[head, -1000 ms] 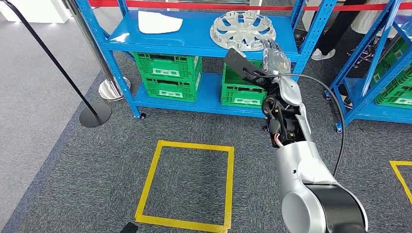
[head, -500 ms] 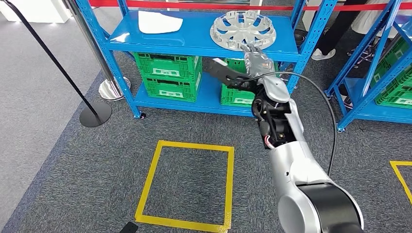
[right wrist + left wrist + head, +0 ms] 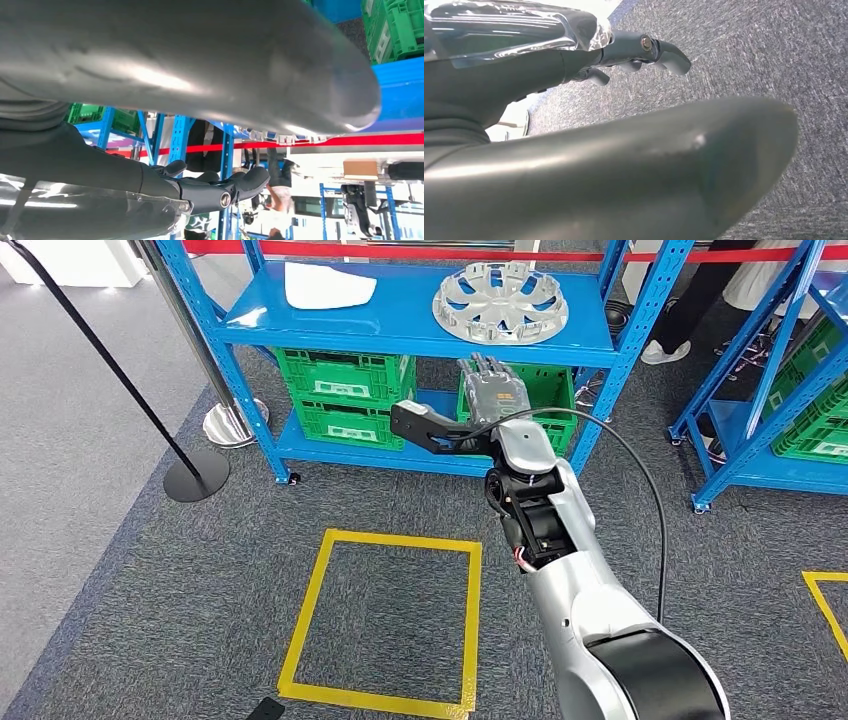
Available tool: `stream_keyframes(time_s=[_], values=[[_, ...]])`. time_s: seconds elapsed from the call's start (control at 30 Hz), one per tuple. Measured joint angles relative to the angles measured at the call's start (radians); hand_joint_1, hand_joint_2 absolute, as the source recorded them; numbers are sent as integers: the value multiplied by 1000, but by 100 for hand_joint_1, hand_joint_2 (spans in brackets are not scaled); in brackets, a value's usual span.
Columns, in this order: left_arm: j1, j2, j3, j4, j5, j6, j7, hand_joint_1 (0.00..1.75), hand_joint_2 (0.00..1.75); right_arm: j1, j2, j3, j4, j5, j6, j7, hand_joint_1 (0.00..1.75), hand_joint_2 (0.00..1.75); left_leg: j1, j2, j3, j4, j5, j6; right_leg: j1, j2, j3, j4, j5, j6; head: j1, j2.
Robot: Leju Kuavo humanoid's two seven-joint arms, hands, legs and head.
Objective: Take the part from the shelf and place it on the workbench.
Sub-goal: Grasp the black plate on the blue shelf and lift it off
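A silver wheel cover (image 3: 500,302) lies on the top board of the blue shelf (image 3: 400,335), with a flat white part (image 3: 328,285) to its left. My right hand (image 3: 478,400) is raised in front of the shelf, below the wheel cover and about level with the top board. It holds nothing, and its dark wrist-camera bracket juts out to the left. The right wrist view has its fingers (image 3: 215,189) stretched out and empty. My left hand (image 3: 634,47) hangs over grey carpet, its fingers loosely extended with nothing in them.
Green crates (image 3: 350,390) stand on the lower shelf board. A yellow taped square (image 3: 385,615) marks the carpet before the shelf. A black stanchion base (image 3: 196,475) stands at the left and a second blue shelf (image 3: 780,390) at the right. A person's legs (image 3: 690,300) are behind.
My right hand has dropped from the wheel cover's front edge and swung left, still near the height of the top board. It stays empty. The wheel cover has not moved.
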Motion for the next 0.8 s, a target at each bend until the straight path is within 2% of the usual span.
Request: stream_keyframes(time_s=[0.33, 0.5, 0.57, 0.63, 0.67, 0.7, 0.77, 0.8], values=[[0, 0, 1, 0, -3, -23, 7, 0, 0, 20, 3, 29, 3, -2, 0, 13, 0, 0, 0, 0, 0, 0, 0, 0, 0, 0, 0, 0, 0, 0, 0, 0], [-2, 4, 1, 0, -12, -28, 9, 0, 0, 26, 0, 29, 3, -8, -3, 15, 0, 0, -1, -1, -5, 9, -2, 3, -3, 1, -2, -2, 4, 5, -2, 0], [-3, 5, 1, 0, -13, -28, 9, 0, 0, 26, -1, 29, 3, -10, -5, 15, 0, 0, -2, -1, -8, 10, -3, 7, -3, 1, -3, -5, 6, 10, -3, 0], [-4, 5, 1, 0, -13, -28, 9, 0, 0, 25, -1, 29, 2, -11, -7, 17, 0, 0, 3, 2, -3, -3, 4, 18, -1, 2, -6, -4, 4, 15, -3, 0], [-5, 5, 2, 0, -13, -28, 9, 0, 0, 24, -2, 30, 2, -11, -7, 18, 0, 0, 6, 5, 1, -11, 9, 23, 1, 2, -17, 15, -7, 18, 0, 0], [-6, 5, 2, 0, -13, -27, 9, 0, 0, 24, -2, 31, 2, -12, -8, 18, 0, 0, 9, 7, 5, -18, 13, 28, 1, 1, -40, 57, -26, 20, 5, 0], [-6, 5, 4, 0, -12, -27, 9, 0, 0, 28, -3, 33, 3, -14, -9, 19, 0, 0, 10, 10, 6, -20, 13, 31, 0, 1, -115, 191, -74, 24, 14, 0], [-5, 5, 4, 0, -11, -26, 8, 0, 0, 33, -4, 33, 3, -13, -9, 21, 0, 0, 10, 10, 6, -20, 12, 31, 0, 1, -152, 251, -87, 27, 17, 0]])
